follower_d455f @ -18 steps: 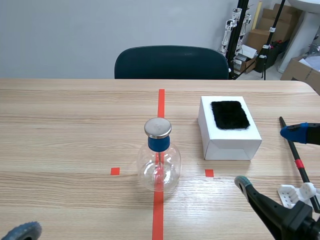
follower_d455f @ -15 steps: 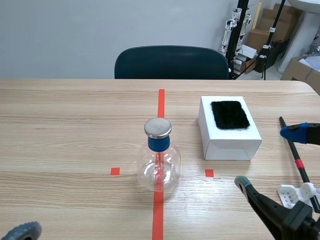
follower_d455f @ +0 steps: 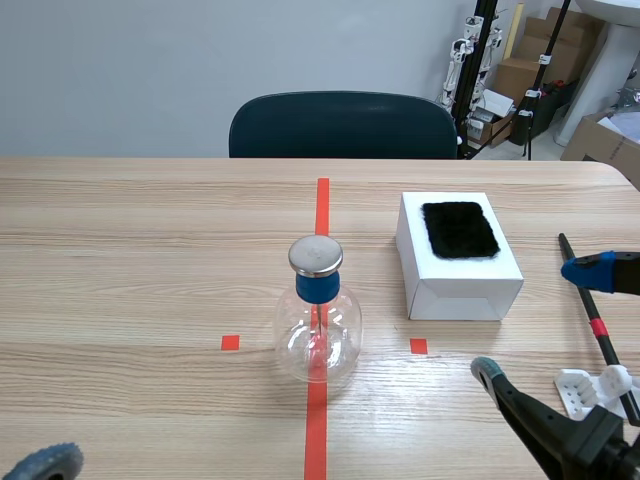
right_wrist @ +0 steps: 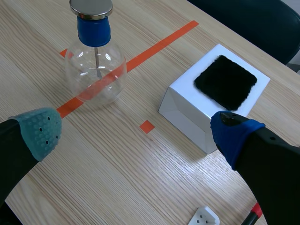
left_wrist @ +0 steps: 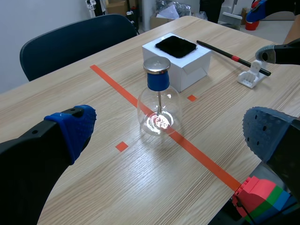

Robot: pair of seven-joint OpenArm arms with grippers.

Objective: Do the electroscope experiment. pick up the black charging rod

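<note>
**Black charging rod (follower_d455f: 590,308) not yet grasped; both grippers open**

Scene view: I find the rod lying on the right side of the table (follower_d455f: 130,250). It is well apart from the glass flask electroscope (follower_d455f: 318,325) and to the right of the white box (follower_d455f: 458,275) with its black fur pad (follower_d455f: 459,229). The rod's near end sits at a small white stand (follower_d455f: 588,388). The right gripper (follower_d455f: 536,318) hangs with its fingers wide apart and holds nothing. From here its blue pad lines up with the rod.

Left wrist view: the left gripper (left_wrist: 168,133) is spread and empty, facing the flask. The rod lies far beyond the box, and I judge it a job for the other arm.

Right wrist view: the right fingers are spread wide, looking over the box and flask. Only a red-banded bit of the rod shows, close under the blue-padded finger and beside the stand.

Assessment: the pick-up is at the approach stage. The next move calls for swinging the right gripper over the shaft, straddling it crosswise, lowering and closing. A thin round rod may roll or slip, so the fingers should be centred on it.
</note>
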